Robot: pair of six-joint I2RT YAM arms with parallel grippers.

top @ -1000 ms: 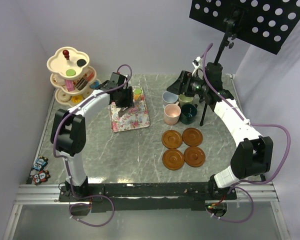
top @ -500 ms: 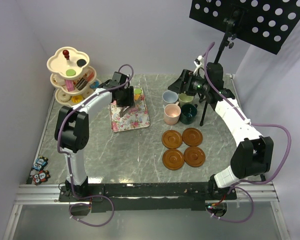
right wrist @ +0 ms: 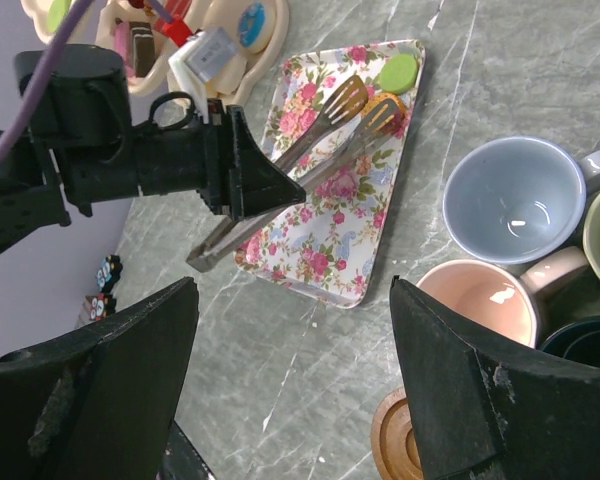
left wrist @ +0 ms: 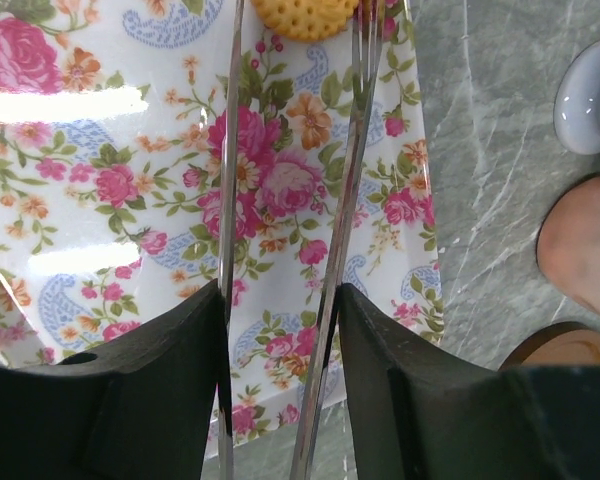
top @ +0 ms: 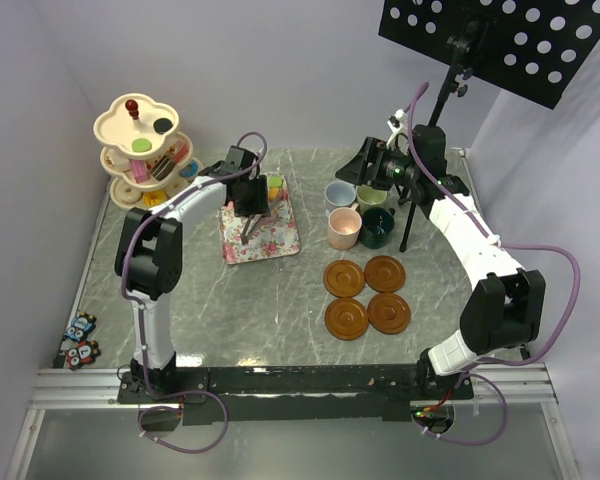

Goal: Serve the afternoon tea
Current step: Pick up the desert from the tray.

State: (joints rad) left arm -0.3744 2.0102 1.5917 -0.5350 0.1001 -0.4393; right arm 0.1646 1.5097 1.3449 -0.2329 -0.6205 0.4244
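Note:
My left gripper (left wrist: pixel 280 290) is shut on the metal tongs (left wrist: pixel 345 200), which it holds over the floral tray (left wrist: pixel 100 150). The tong tips straddle an orange toy cake (left wrist: pixel 302 15); a green macaron (right wrist: pixel 395 72) lies beside it. The cream three-tier stand (top: pixel 145 150) with several cakes stands at the far left. Light blue (top: pixel 340 194), light green (top: pixel 372 198), pink (top: pixel 343 229) and dark green (top: pixel 377 227) mugs cluster right of the tray. Brown saucers (top: pixel 344 278) lie nearer. My right gripper (right wrist: pixel 292 290) hangs open above the table by the mugs, holding nothing.
A black perforated board (top: pixel 500 40) on a pole (top: pixel 410 215) stands just right of the mugs. Small toy figures (top: pixel 78 340) lie at the table's near left edge. White walls close the left, back and right sides.
The left arm's elbow has swung in and the tongs have shifted slightly over the tray, their blades a touch wider. The right arm has barely moved.

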